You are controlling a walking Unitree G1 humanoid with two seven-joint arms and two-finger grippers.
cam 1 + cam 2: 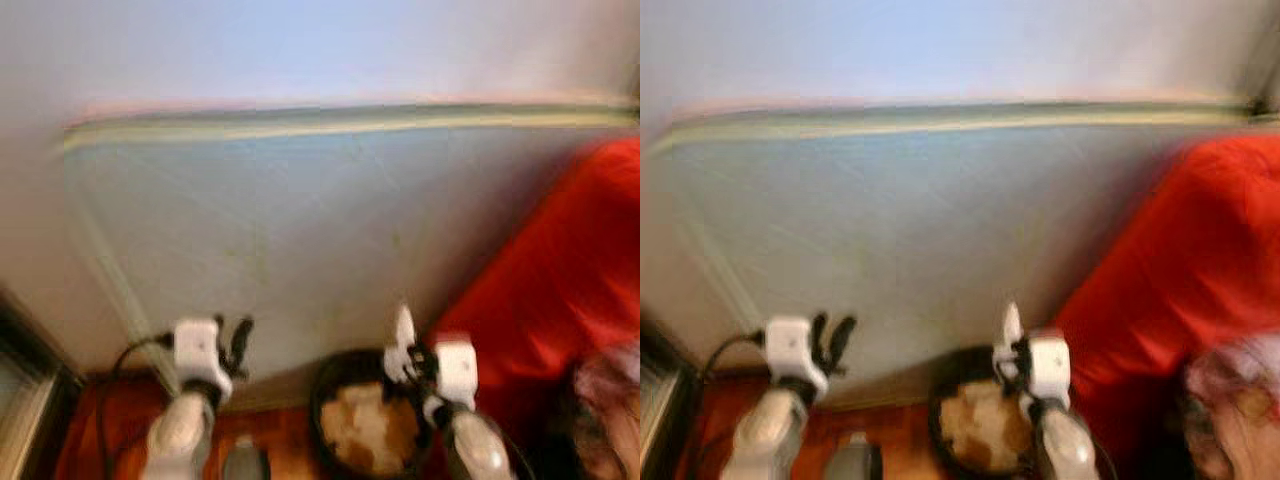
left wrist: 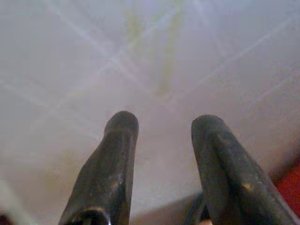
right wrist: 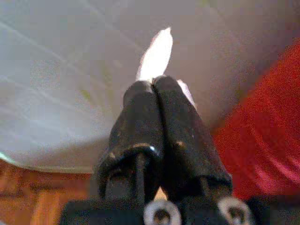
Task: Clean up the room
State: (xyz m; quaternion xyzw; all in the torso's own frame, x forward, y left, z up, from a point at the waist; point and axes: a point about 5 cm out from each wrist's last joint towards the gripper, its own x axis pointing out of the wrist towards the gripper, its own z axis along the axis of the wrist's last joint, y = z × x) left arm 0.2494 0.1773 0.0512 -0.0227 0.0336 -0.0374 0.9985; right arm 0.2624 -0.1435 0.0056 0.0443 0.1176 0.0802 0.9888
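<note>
We saw white scrap [image 3: 157, 54], likely paper, pinched between closed fingers of right gripper [image 1: 404, 352], sticking up past fingertips. We held it just above round dark bin [image 1: 330, 385] on reddish wooden floor [image 1: 270, 430]; bin held crumpled pale trash [image 1: 365, 425]. Left gripper [image 1: 238, 340] hung to left of bin, fingers [image 2: 115, 154] spread apart, nothing between, facing pale blue mattress [image 1: 300, 220] with yellowish edge piping, propped against wall [image 1: 300, 50]. Red fabric [image 1: 560, 290] lay at our right. Head views blurred.
</note>
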